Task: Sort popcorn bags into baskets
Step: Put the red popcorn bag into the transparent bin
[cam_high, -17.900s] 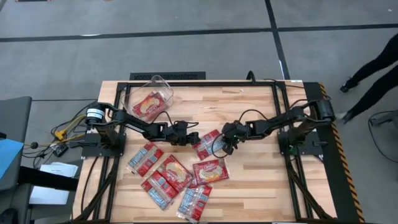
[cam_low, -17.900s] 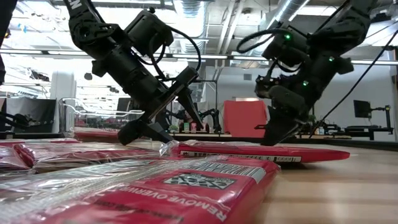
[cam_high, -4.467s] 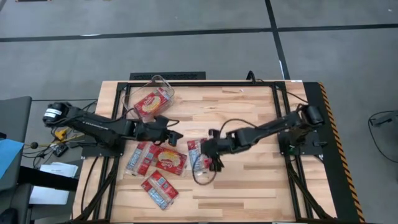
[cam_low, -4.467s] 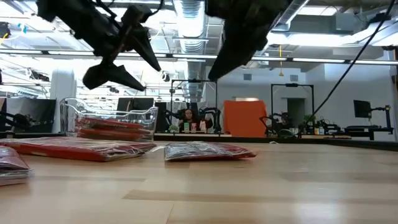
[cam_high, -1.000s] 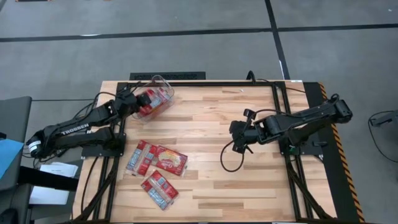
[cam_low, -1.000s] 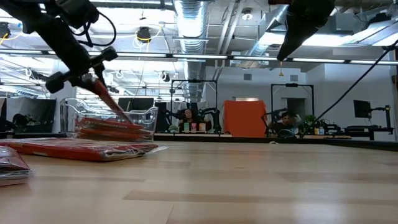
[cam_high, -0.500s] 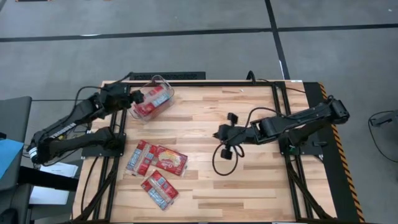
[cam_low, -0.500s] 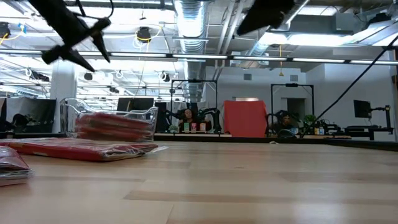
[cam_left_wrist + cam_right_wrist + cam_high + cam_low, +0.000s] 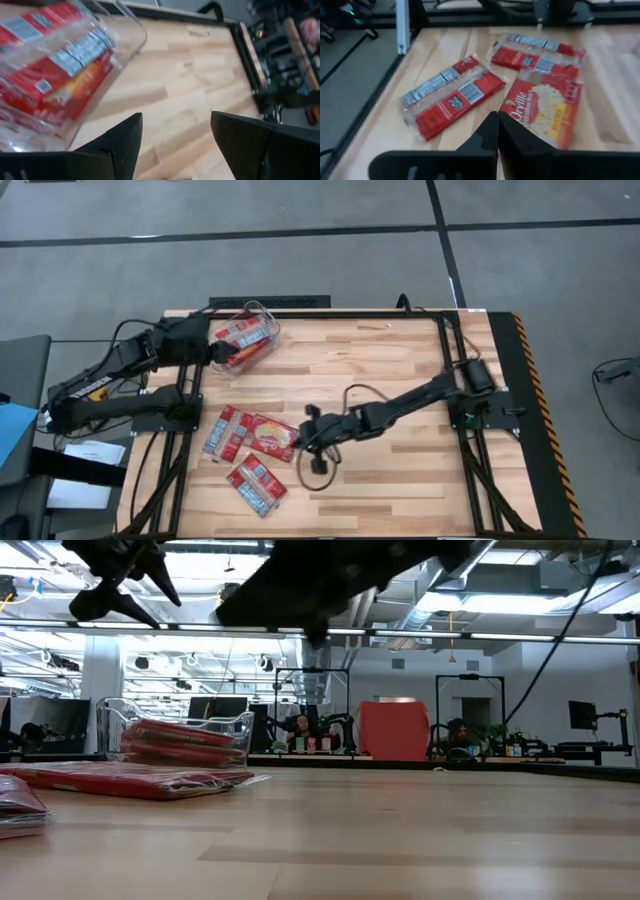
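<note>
The clear bin (image 9: 266,313) stands at the table's far left and holds several red popcorn packets (image 9: 240,337). They also show through its wall (image 9: 131,42) in the left wrist view. My left gripper (image 9: 222,351) is open, raised by the bin's near-left side and high above it (image 9: 135,598) in the low view. Three more packets lie flat near the left edge: one with a tan popcorn picture (image 9: 543,116) and two with white-grey panels (image 9: 451,97) (image 9: 538,54). My right gripper (image 9: 497,131) is shut and hovers above the picture packet's right edge (image 9: 296,442).
Bare wooden table (image 9: 400,380) stretches across the middle and right. A black cable loop (image 9: 313,465) hangs below the right arm. Black frame rails (image 9: 450,350) run along the table's sides. The bin (image 9: 180,735) and the loose packets (image 9: 130,780) sit at the left in the low view.
My left gripper let go of a packet, which dropped flat into the bin; the gripper rose and moved a little toward the table's near side. My right arm reached across from the table's right side toward the left and near, ending over the loose packets.
</note>
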